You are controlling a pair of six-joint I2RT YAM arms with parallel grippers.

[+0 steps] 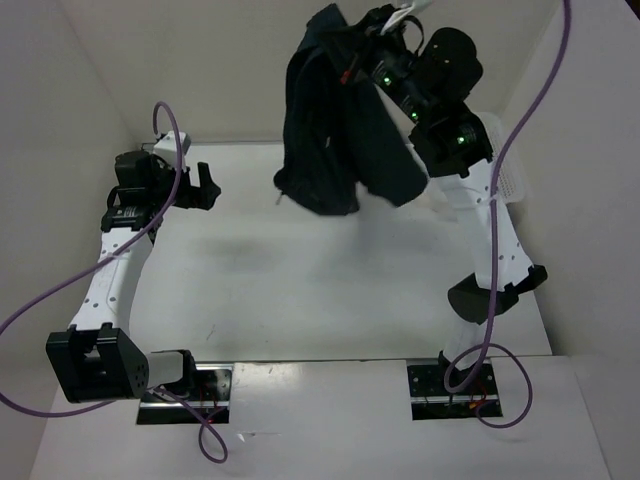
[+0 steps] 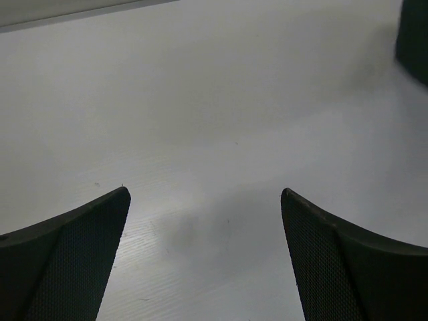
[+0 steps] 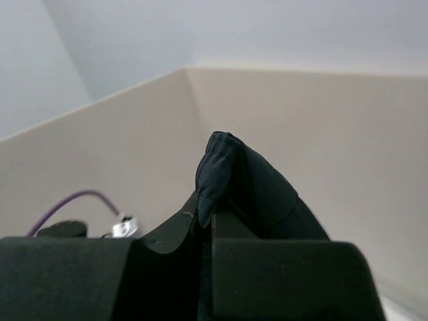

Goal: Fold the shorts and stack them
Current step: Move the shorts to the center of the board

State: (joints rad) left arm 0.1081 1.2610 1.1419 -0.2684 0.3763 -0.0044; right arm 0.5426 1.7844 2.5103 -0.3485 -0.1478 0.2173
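The dark navy shorts (image 1: 335, 130) hang in the air at the back of the table, bunched and drooping, their lower edge well above the surface. My right gripper (image 1: 352, 40) is raised high and shut on their top edge; in the right wrist view a fold of the shorts (image 3: 231, 177) sticks up from between the closed fingers. My left gripper (image 1: 205, 188) is open and empty, well above the table at the left. In the left wrist view its fingers (image 2: 73, 254) stand wide apart over bare table, and a corner of the shorts (image 2: 414, 40) shows at the top right.
The white table (image 1: 300, 290) is walled by white panels at the back and both sides. A white mesh basket (image 1: 510, 185) is partly hidden behind the right arm at the right. Purple cables loop round both arms.
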